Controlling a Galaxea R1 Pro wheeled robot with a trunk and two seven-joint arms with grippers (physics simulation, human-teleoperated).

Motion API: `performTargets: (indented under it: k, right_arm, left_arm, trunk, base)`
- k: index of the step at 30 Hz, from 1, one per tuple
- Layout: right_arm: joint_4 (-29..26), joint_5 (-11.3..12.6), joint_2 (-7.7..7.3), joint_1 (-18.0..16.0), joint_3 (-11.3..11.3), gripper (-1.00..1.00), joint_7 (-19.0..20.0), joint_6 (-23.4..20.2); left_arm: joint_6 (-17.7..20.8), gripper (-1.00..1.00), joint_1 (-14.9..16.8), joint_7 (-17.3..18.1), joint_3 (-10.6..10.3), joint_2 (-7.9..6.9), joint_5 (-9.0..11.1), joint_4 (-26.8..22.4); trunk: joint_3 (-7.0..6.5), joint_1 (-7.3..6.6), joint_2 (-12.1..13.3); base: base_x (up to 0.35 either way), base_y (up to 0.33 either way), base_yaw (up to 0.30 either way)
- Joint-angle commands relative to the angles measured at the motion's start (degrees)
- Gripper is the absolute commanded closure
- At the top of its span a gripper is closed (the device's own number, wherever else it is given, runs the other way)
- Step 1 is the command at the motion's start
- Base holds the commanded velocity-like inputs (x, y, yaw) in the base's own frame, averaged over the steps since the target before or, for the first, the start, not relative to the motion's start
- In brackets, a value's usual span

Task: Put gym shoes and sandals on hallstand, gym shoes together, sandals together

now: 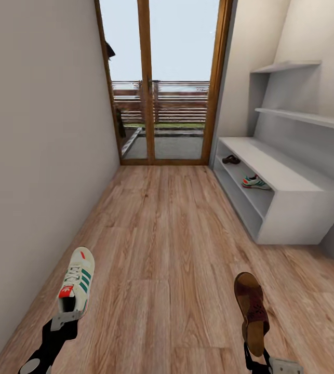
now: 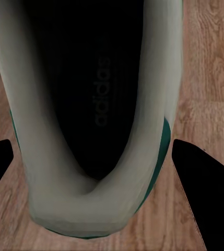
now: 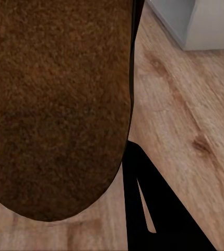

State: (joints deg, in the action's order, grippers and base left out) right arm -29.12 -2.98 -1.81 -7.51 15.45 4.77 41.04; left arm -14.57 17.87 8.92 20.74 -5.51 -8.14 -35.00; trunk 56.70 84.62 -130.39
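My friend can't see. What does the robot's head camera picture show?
Left gripper holds a white green-striped gym shoe; right gripper holds a brown leather sandal over wood floor. A grey shoe rack shelves another sneaker and sandal.

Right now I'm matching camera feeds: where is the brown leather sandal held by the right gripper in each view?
Head view: brown leather sandal low right, above the right gripper.
Right wrist view: its dark brown footbed close up.
Left wrist view: not in it.
Shared landmark: wood-grain plank floor, also at.
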Motion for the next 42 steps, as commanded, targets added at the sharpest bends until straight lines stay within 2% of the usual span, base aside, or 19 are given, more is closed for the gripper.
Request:
performTargets:
  k: [1, 28, 42]
  right_arm:
    - [0.0, -0.1, 0.05, -0.1, 0.5, 1.00, 0.6, 0.1]
    - [0.1, -0.1, 0.00, 0.0, 0.5, 1.00, 0.6, 0.1]
    - [0.1, -0.1, 0.05, 0.0, 0.5, 1.00, 0.6, 0.1]
  left_arm:
    - [-0.2, 1.00, 0.1, 0.5, 0.4, 0.06, -0.6, 0.0]
    - [-0.2, 1.00, 0.1, 0.5, 0.4, 0.06, -0.6, 0.0]
    - [-0.3, 1.00, 0.1, 0.5, 0.4, -0.03, -0.5, -0.1]
  trunk:
    - [0.05, 0.02, 0.0]
    - [0.02, 0.02, 0.0]
    - [-1.12, 0.02, 0.0]
  base:
    - [0.339, 0.000, 0.000]
    - [0.339, 0.000, 0.000]
    - [0.339, 0.000, 0.000]
